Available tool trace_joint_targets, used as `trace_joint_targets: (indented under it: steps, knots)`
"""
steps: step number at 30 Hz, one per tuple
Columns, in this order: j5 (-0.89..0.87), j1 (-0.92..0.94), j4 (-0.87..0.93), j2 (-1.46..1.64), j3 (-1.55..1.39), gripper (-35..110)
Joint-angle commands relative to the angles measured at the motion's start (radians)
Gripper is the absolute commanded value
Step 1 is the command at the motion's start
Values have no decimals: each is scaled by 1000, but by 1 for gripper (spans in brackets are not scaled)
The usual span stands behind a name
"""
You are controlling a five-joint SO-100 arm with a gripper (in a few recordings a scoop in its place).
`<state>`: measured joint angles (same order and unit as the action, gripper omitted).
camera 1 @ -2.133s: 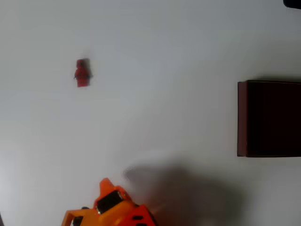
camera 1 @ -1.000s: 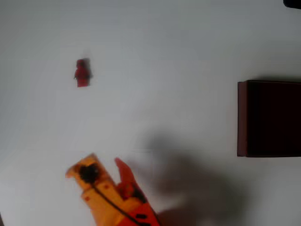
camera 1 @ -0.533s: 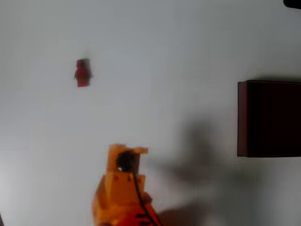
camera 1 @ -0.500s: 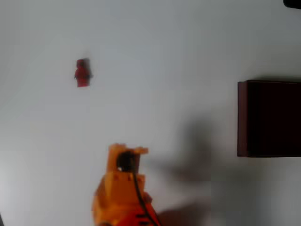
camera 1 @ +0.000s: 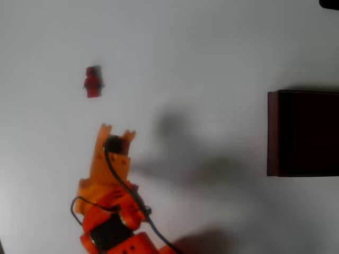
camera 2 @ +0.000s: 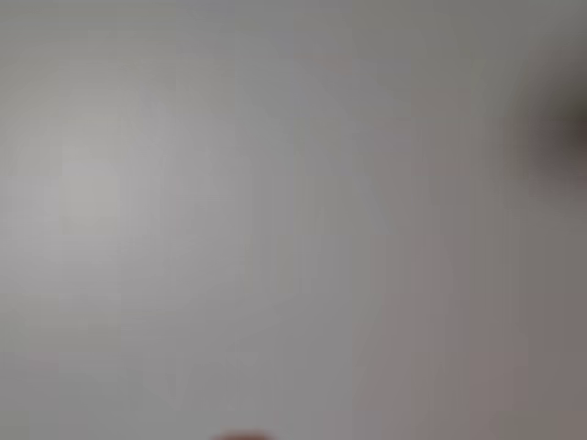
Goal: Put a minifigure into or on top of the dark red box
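In the overhead view the tiny red minifigure (camera 1: 92,82) lies on the white table at the upper left. The dark red box (camera 1: 272,132) sits at the right edge, partly cut off, with a nearly black inside. My orange gripper (camera 1: 117,131) reaches up from the bottom left. Its front end is a little below and to the right of the minifigure, apart from it and far left of the box. A black wrist camera and its mount cover the fingers, so their state is hidden. The wrist view is a grey blur.
The white table (camera 1: 201,53) spreads bare between the minifigure and the box. The arm's shadow (camera 1: 180,159) falls across the middle. A black cable (camera 1: 124,188) runs along the arm. A dark object (camera 1: 329,3) pokes in at the top right corner.
The arm has swung and stretched up and to the left, its front end now much closer to the minifigure. The minifigure and the box have not moved.
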<state>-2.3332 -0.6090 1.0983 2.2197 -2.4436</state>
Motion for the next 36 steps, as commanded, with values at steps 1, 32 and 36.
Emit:
trace_joint_targets:
  steps: [1, 32, 36]
  knots:
    - [37, 15, -29, -75, 71, 19]
    - [130, 48, -41, -687, 649, 18]
    - [233, 67, -29, -762, 746, 18]
